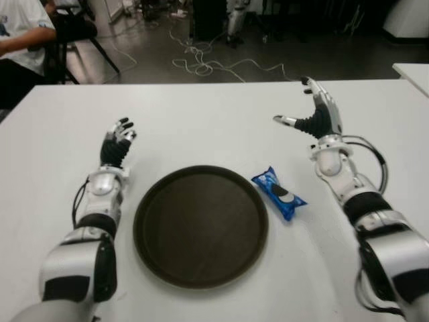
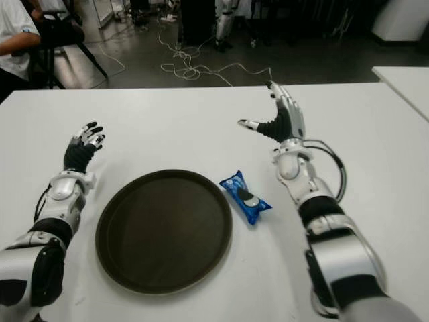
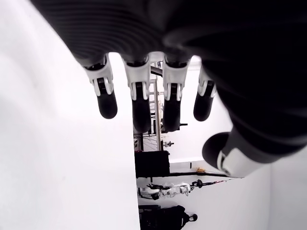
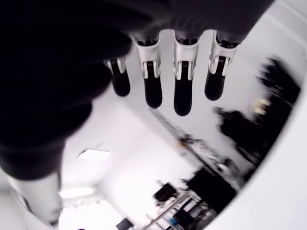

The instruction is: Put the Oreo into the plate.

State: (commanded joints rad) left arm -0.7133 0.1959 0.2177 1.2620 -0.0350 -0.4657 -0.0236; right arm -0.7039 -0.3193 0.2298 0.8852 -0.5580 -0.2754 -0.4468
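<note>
A blue Oreo packet (image 1: 279, 192) lies on the white table (image 1: 214, 121), just right of a round dark brown plate (image 1: 201, 225) that holds nothing. My right hand (image 1: 315, 111) is raised above the table beyond and to the right of the packet, fingers spread and thumb out, holding nothing. Its own wrist view shows straight fingers (image 4: 182, 81) with nothing between them. My left hand (image 1: 118, 139) shows to the left of the plate, fingers extended and empty (image 3: 139, 100).
A person in a white shirt (image 1: 20, 33) sits at the far left behind the table. Cables (image 1: 201, 64) lie on the floor beyond the far edge. Another white table corner (image 1: 412, 72) shows at the right.
</note>
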